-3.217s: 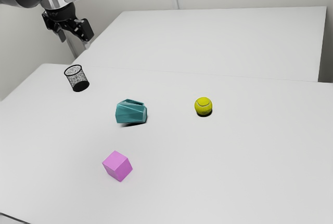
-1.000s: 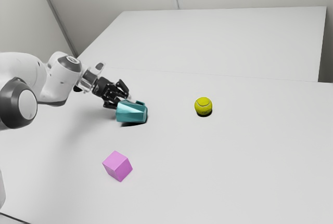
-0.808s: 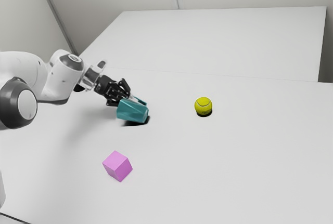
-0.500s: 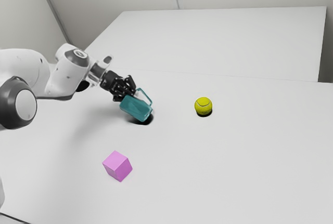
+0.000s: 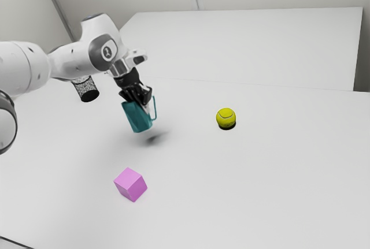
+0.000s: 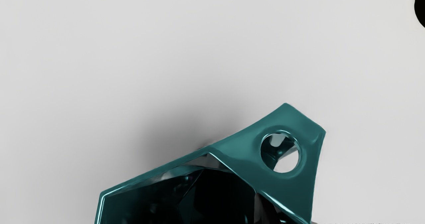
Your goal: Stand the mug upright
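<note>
- A yellow tennis ball (image 5: 226, 118) rests on the white table (image 5: 272, 179).
- A pink cube (image 5: 130, 185) sits nearer the camera.
- A black mesh cup (image 5: 87, 90), partly hidden, is at the exterior view's left.

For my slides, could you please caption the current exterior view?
A black two-finger gripper holds a glossy teal faceted mug, tilted, above a smooth white table.

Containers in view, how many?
2. Teal mug: tilted, in the jaws, held clear of the table. Black mesh cup: on the table toward the exterior view's left, upper part behind the arm. The arm may hide more.
</note>
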### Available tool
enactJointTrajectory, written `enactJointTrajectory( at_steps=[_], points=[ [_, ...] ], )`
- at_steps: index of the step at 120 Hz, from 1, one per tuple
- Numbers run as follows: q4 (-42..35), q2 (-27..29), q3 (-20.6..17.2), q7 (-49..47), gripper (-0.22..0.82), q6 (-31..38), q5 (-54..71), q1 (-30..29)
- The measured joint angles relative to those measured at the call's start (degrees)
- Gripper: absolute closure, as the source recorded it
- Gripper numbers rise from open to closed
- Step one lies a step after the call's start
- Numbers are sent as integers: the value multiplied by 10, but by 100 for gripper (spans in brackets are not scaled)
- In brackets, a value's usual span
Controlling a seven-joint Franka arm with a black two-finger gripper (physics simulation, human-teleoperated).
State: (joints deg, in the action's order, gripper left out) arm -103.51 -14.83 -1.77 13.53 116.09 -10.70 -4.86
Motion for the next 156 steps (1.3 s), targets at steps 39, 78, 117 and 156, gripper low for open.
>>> enactJointTrajectory(
  at_steps=[39, 78, 117, 156],
  points=[
    [-127, 69, -11, -73, 79, 133, 126, 13],
    [-197, 90, -18, -159, 79, 230, 141, 15],
    [-213, 71, -19, -217, 79, 294, 162, 15],
    [-212, 51, -19, -250, 71, 313, 162, 15]
  ],
)
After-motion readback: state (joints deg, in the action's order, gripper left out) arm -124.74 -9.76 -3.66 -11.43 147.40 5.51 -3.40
